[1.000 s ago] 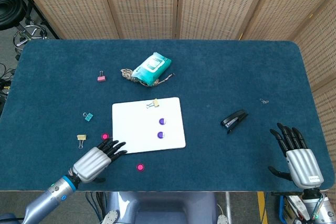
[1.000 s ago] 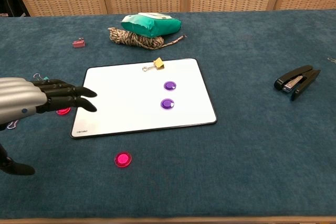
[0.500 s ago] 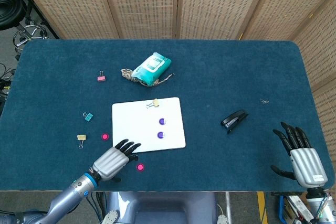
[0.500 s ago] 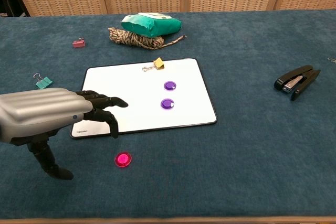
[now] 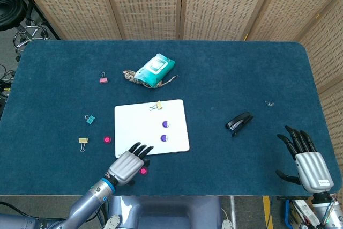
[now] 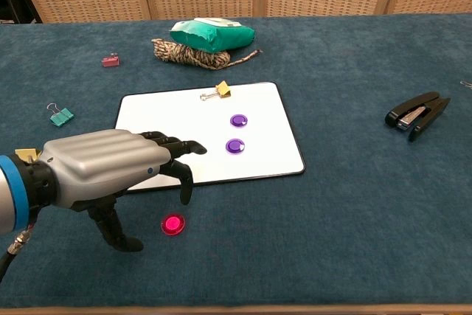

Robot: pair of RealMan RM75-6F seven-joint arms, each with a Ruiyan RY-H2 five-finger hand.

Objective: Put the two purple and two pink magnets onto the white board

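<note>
The white board (image 5: 151,127) (image 6: 258,149) lies mid-table with two purple magnets (image 5: 164,124) (image 6: 237,120) on its right half, the second one (image 5: 164,138) (image 6: 235,145) just nearer. One pink magnet (image 5: 107,139) lies left of the board, hidden in the chest view. The other pink magnet (image 5: 143,171) (image 6: 172,224) sits in front of the board, right beside my left hand (image 5: 127,164) (image 6: 110,168). That hand hovers open over the board's near edge, holding nothing. My right hand (image 5: 305,161) hovers open at the near right corner.
A yellow binder clip (image 5: 156,105) (image 6: 221,89) sits on the board's far edge. A green wipes pack (image 5: 155,69) and rope (image 6: 190,54) lie behind it. Pink (image 5: 103,80), teal (image 5: 89,118) and yellow (image 5: 83,141) clips lie left; a black stapler (image 5: 239,122) (image 6: 417,114) right.
My left hand has swung rightward along the board's near edge, from beside the left pink magnet to beside the front pink magnet. The right hand barely shifted. No magnet moved.
</note>
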